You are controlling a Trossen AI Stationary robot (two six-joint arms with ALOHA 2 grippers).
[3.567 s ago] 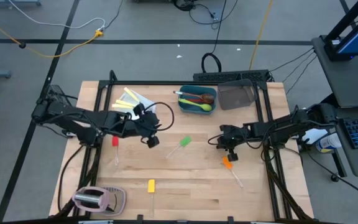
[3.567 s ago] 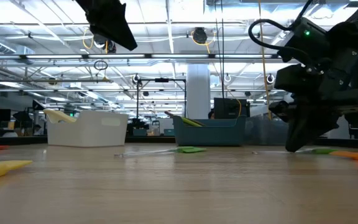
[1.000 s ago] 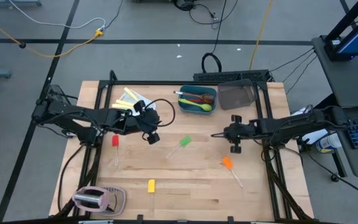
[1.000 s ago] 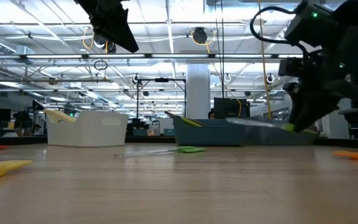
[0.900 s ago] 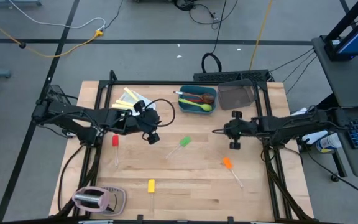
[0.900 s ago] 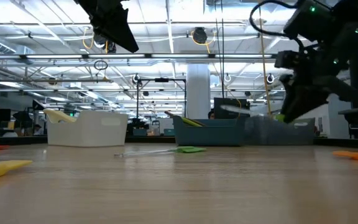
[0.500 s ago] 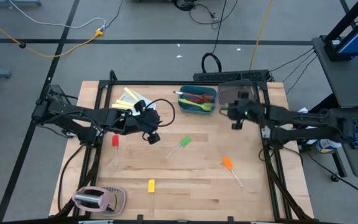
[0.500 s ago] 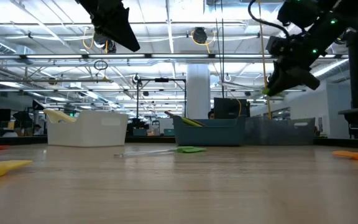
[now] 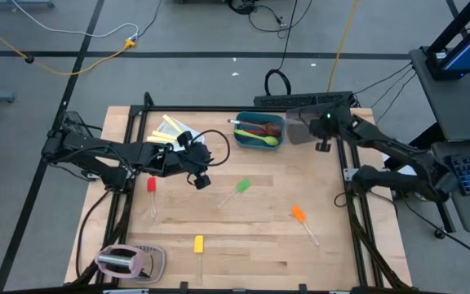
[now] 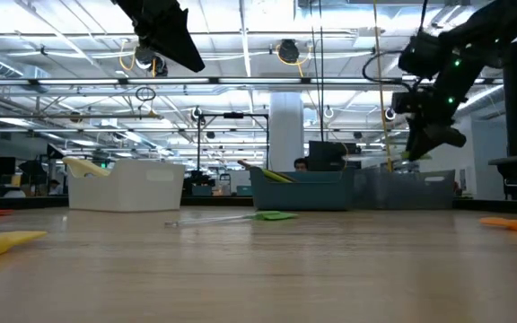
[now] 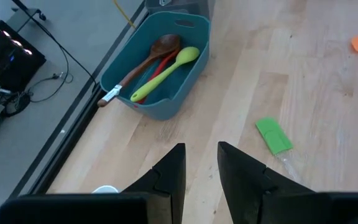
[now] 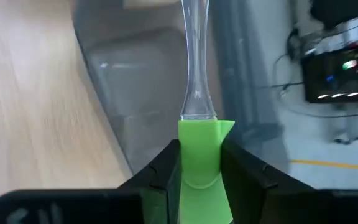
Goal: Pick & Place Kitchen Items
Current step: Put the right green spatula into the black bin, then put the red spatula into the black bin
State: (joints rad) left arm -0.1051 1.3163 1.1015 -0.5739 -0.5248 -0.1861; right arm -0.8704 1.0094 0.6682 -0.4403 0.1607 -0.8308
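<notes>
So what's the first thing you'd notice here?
The right tool pinches a green spatula with a clear handle, up above the smoky-grey tub at the table's back edge. Next to it, the teal tub holds bright spoons, while the left tool hovers mid-table near another green spatula.

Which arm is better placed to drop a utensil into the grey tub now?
The right. Its gripper holds a green spatula above the grey tub; the left gripper hangs mid-table.
</notes>
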